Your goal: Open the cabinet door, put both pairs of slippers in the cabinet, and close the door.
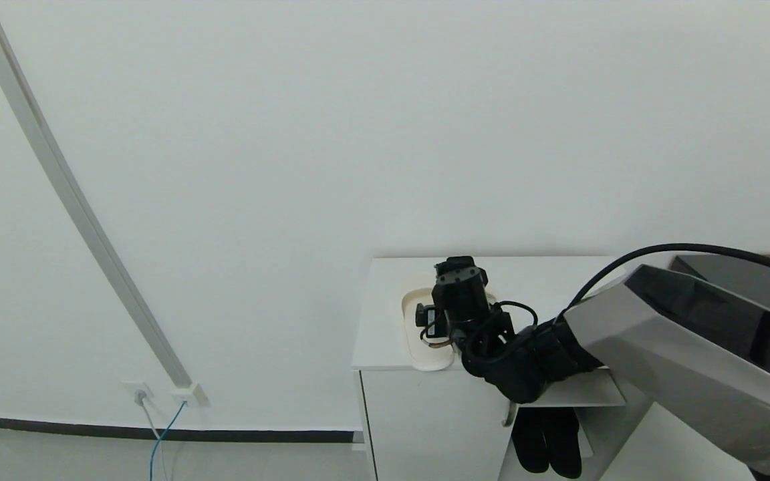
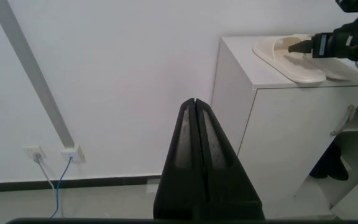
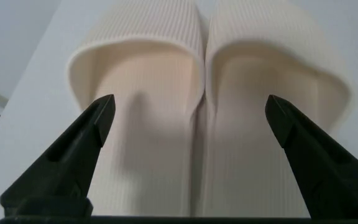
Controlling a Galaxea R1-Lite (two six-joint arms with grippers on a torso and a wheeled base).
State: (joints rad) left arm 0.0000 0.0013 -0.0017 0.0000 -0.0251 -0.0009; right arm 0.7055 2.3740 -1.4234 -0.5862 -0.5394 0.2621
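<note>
Right gripper (image 3: 190, 102) spread wide, cream slippers (image 3: 148, 149) between its fingers, side by side on cabinet top (image 1: 385, 314).

A white cabinet (image 1: 432, 414) stands at five o'clock in the head view, its right side open. A ribbed cream pair of slippers (image 3: 197, 124) lies sole-down on its top, side by side and touching, toward five o'clock. A black pair (image 1: 549, 444) sits inside, under the shelf (image 1: 579, 399).
</note>
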